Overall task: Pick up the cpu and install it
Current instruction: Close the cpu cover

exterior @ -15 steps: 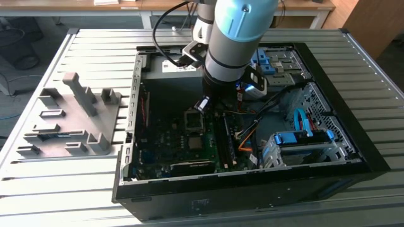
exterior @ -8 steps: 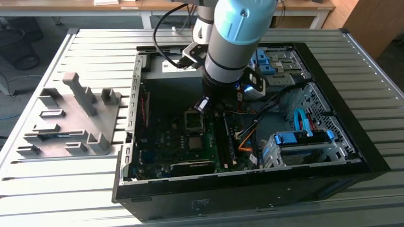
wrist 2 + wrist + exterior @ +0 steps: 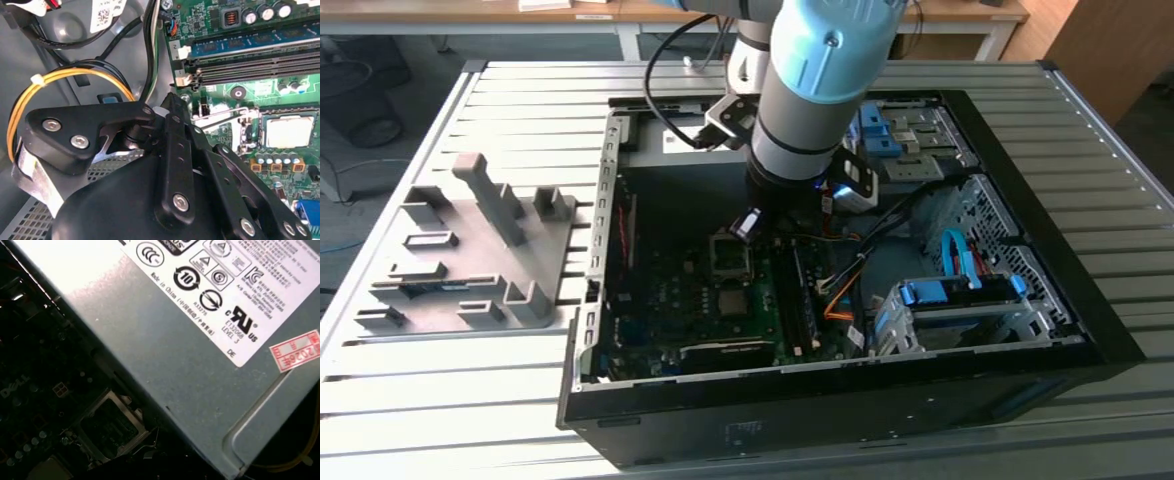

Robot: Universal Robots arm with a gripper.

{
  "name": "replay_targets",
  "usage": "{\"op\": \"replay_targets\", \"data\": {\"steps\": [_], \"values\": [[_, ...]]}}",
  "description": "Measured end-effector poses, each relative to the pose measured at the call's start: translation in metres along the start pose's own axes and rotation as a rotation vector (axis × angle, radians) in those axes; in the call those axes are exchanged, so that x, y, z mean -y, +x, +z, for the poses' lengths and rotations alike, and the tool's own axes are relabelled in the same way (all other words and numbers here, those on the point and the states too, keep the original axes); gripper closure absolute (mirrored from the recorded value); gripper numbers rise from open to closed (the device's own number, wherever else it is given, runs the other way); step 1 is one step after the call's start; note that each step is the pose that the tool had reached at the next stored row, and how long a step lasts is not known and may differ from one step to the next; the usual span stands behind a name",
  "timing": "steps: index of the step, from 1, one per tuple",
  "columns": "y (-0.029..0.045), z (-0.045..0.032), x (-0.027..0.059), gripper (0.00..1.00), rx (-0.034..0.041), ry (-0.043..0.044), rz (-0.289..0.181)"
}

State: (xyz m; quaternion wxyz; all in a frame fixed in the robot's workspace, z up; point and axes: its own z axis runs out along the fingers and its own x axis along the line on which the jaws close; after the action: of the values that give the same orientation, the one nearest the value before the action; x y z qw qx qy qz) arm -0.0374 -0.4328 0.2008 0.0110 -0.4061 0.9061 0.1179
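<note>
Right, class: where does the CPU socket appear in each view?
Exterior view: CPU socket in the middle of the motherboard.
Second wrist view: socket beside the memory slots, holding the cpu.
First wrist view: dim square frame beside the grey labelled box.
Shared landmark: that grey box, also in the exterior view.

I'm holding my arm (image 3: 811, 80) steeply downward from above, with the wrist (image 3: 790, 165) pointing almost straight down. My gripper (image 3: 747, 226) is hanging low at the end of it. Its black linkage bars (image 3: 175, 165) are showing close up in the second wrist view.
</note>
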Motion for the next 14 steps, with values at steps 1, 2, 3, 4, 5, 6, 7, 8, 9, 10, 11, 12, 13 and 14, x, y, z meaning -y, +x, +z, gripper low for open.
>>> {"op": "replay_targets", "data": {"steps": [1,2,3,4,5,6,7,8,9,10,11,12,13,14], "values": [[0.0001,0.0008,-0.0001,0.9,0.0008,-0.0007,0.0],[0.0002,0.0015,-0.0002,0.9,0.0013,-0.0012,0.0],[0.0003,0.0023,-0.0003,0.9,0.002,-0.0018,0.0],[0.0004,0.0031,-0.0004,0.9,0.0026,-0.0023,0.0],[0.0005,0.0038,-0.0004,0.9,0.0029,-0.0026,0.0],[0.0007,0.0041,-0.0005,0.9,0.0029,-0.0027,0.0],[0.0009,0.0042,-0.0006,0.9,0.0026,-0.0026,0.0],[0.0011,0.0043,-0.0009,0.9,0.0026,-0.0026,0.0],[0.0015,0.0044,-0.0013,0.9,0.0027,-0.0026,0.0],[0.0018,0.0045,-0.0016,0.9,0.003,-0.0027,0.0],[0.0021,0.0046,-0.0019,0.9,0.0031,-0.0027,0.0],[0.0024,0.0046,-0.0022,0.9,0.0033,-0.0026,0.0],[0.0029,0.0046,-0.0025,0.9,0.0034,-0.0025,0.0],[0.0034,0.0046,-0.0029,0.9,0.0035,-0.0021,0.0]]}}
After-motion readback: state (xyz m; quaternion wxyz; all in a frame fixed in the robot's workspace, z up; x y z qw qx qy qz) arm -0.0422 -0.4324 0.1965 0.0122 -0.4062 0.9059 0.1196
